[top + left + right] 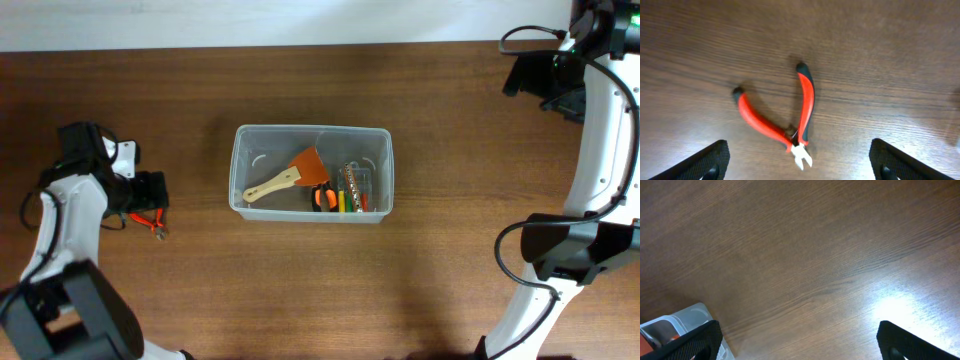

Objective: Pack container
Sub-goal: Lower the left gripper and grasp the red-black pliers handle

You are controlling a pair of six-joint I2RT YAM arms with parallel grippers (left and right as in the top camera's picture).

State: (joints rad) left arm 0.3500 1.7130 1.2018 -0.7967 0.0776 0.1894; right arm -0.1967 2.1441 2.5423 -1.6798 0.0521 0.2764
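Note:
The container (385,170) is a large clear tub in the middle of the table. It holds an orange scraper with a wooden handle (290,178), an orange-handled tool (322,198) and a small clear case of bits (353,188). Red-handled cutting pliers (151,222) lie on the table left of the tub. In the left wrist view the pliers (802,105) lie with their handles spread. My left gripper (799,169) is open just above them, a finger on each side. My right gripper (797,347) is open and empty over bare table at the right. A corner of the container (677,325) shows in the right wrist view.
The brown wooden table (450,290) has its far edge along the top of the overhead view. A bright glare patch (895,307) lies on the wood under the right wrist. The right arm (600,150) runs along the table's right side.

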